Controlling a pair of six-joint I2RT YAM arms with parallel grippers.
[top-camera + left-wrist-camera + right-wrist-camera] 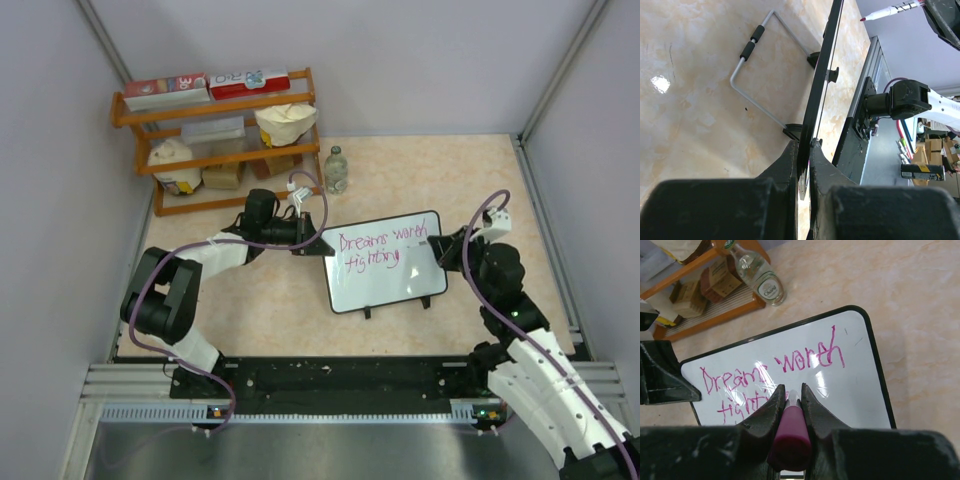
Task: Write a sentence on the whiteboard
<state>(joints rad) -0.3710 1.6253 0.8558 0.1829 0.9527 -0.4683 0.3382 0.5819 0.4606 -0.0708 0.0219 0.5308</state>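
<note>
My left pincer (804, 150) pinches the frame edge of the whiteboard (390, 288), propped on the counter (270, 300) and bearing the sentence (382, 248), while my right pincer (791, 392) grips the pink marker (790, 432); the board seems light, stiff and slick, so I judge its frame the safest hold.

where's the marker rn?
Right side of the top view: the marker is clamped in the right gripper, by the whiteboard's right edge, pointing toward the sentence.
</note>
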